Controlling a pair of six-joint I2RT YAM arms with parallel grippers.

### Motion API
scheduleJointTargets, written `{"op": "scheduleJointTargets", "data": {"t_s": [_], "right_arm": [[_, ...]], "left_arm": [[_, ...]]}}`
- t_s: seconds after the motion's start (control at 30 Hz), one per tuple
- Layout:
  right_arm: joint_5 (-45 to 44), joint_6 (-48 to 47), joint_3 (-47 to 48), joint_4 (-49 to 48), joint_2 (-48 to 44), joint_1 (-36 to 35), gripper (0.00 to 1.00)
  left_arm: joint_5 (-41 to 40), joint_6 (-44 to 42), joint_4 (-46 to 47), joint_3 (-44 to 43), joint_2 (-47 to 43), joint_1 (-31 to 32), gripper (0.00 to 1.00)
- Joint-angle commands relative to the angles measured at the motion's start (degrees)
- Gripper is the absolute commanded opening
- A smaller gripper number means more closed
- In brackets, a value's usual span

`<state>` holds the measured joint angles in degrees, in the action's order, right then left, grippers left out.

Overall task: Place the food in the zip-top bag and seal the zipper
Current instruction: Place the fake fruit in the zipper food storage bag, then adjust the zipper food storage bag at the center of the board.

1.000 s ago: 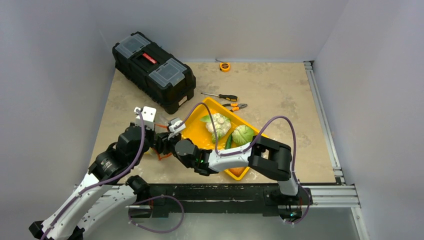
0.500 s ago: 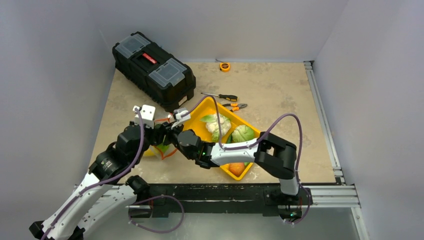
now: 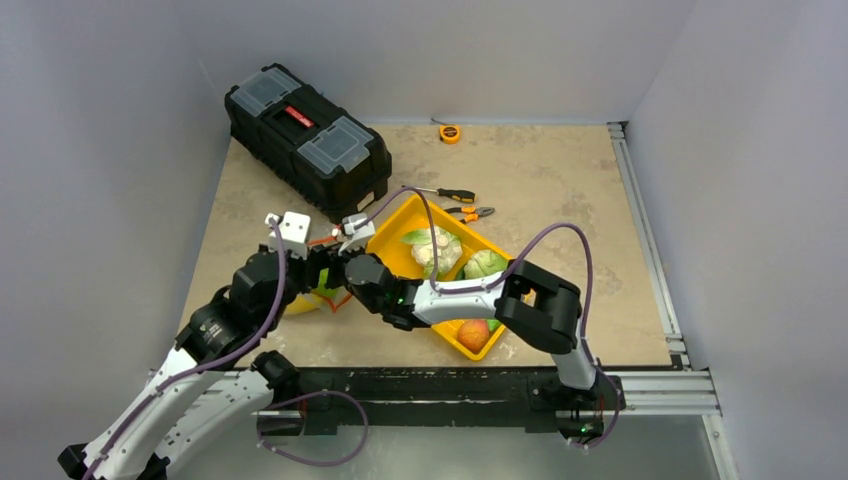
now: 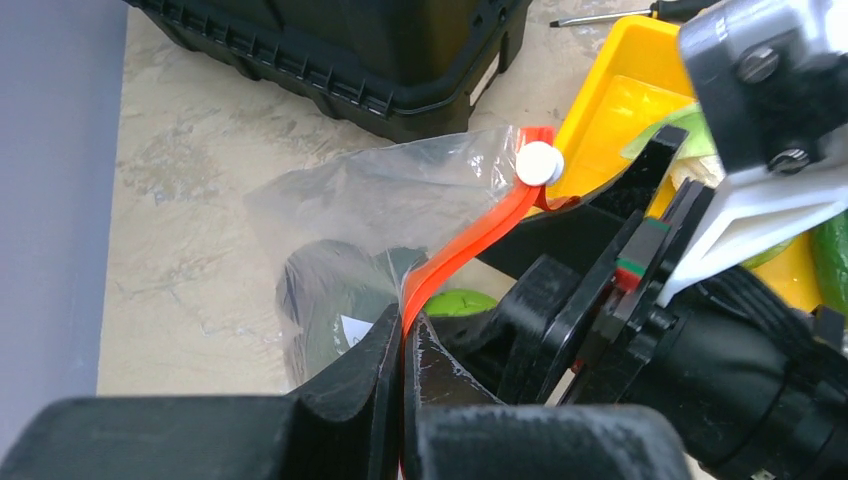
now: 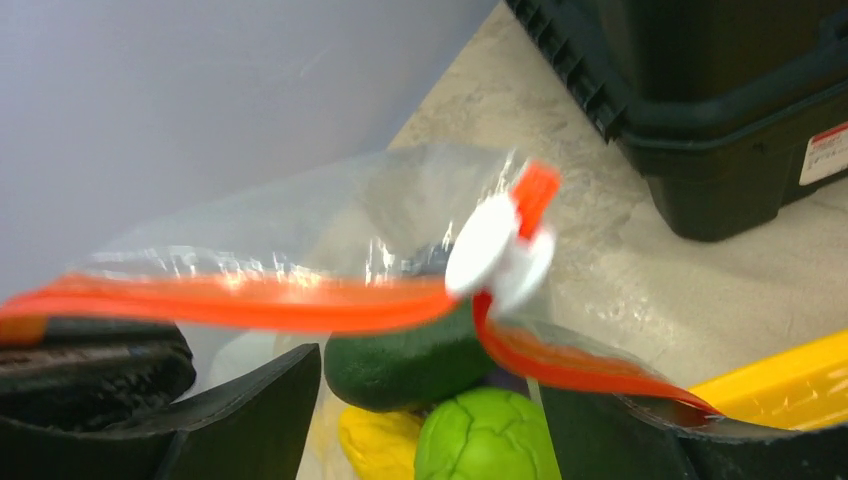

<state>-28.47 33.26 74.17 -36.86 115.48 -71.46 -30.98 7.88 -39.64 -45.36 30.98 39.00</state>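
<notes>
— Where it sits beside the yellow tray [image 4: 610, 110], how does the zip-top bag [image 4: 400, 200] look?
— Clear, crinkled, with green and yellow food [image 5: 485, 440] inside. Left gripper [image 4: 403, 370] is clenched on the orange zipper [image 4: 470, 245]; right gripper [image 5: 430, 390] is released, near the white slider [image 5: 480, 245].

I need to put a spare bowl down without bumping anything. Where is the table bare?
Bare: the far right table between tape measure, pliers and side rail; also the strip right of the tray. Crowded: between toolbox and tray, where the bag is.
</notes>
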Motion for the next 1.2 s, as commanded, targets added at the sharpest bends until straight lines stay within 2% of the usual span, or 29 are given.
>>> {"op": "scheduleJointTargets", "data": {"t_s": [0.0,0.43,0.67,0.87,1.0,1.17], "right_arm": [[2.00,-0.62,-0.59,4.49,-4.45,-0.45,0.80],[4.76,0.03,-5.04,24.52,-15.93,-0.52,0.77],[5.13,2.32,-9.91,31.73,-23.08,-0.43,0.77],[7.07,7.70,-12.20,31.76,-23.59,-0.22,0.76],[11.72,7.77,-12.15,29.29,-22.05,0.01,0.65],[13.39,8.04,-11.07,28.94,-19.66,0.01,0.56]], "left_arm": [[1.48,0.38,2.03,-0.36,-0.61,0.12,0.00],[1.02,0.23,1.78,-0.66,-1.64,0.11,0.00],[1.01,0.21,1.72,-0.75,-2.17,0.11,0.00],[1.56,0.21,1.69,-0.81,-1.98,-0.11,0.00],[1.23,0.38,1.52,-0.77,-2.05,-0.23,0.00],[1.19,0.45,1.62,-0.70,-1.82,-0.33,0.00]]}}
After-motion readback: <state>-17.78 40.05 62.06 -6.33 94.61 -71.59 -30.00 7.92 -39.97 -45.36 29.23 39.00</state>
